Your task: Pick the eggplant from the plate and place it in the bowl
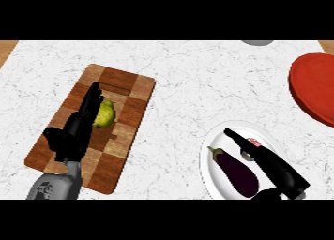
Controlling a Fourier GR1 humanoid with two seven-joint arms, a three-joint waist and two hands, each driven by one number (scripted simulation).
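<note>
- The white plate [218, 138] stood on the white marble counter [197, 79], and I took it as my landmark.
- The eggplant [236, 172] lay on this plate, on its left half. It was dark purple, with the green stem end pointing to the far side of the plate.
- The right hand [267, 161] was over the right half of the plate, just beside the eggplant. Its fingers [239, 140] were stretched out straight and pointed toward the far-left rim. The hand was holding nothing. Whether it touched the eggplant, I could not tell.
- The red bowl [322, 89] was to the far right of the plate, apart from it, and the edge of the view cut it.
- A wooden cutting board [128, 108] with a checkered pattern lay to the left of the plate, well apart from it, and turned at an angle.
- A yellow-green fruit [104, 115] was resting on this board.
- The left hand [76, 133] was over the board, also far to the left of the plate. Its fingers [94, 96] were straight and close together, and they lay along the left side of the fruit. They were not curled around it.
- A small grey object [256, 42] showed at the far edge of the counter, well beyond the plate. What it was, I could not say.
</note>
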